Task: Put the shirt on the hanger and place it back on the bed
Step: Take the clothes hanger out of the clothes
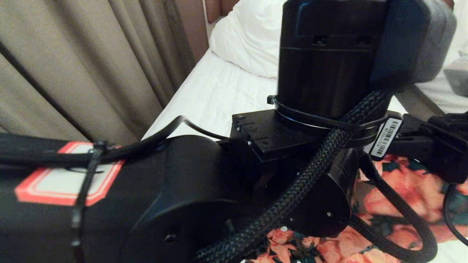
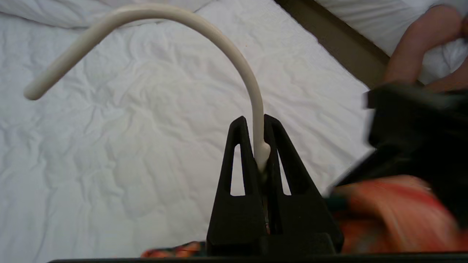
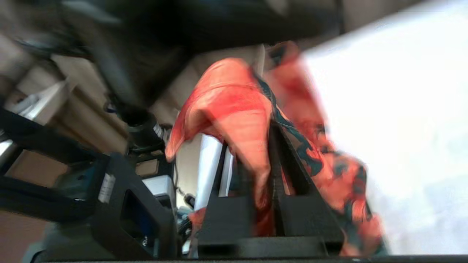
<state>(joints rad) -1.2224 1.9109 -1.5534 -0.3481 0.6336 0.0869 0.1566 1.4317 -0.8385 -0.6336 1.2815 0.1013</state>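
Head view: black arm housings block most of the bed [image 1: 215, 91].
Left gripper [image 2: 257, 126] clamps the smooth cream hanger [image 2: 234, 54] at its neck; blurred right gripper [image 3: 265, 146] pinches the floral shirt [image 3: 234, 106].

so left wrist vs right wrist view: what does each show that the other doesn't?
Left wrist only: the left claw shut on the hanger at the base of its curved hook, above the bed; a person's arm at the edge. Right wrist only: shirt fabric draped between the right claw fingers, blurred. Both: the shirt.
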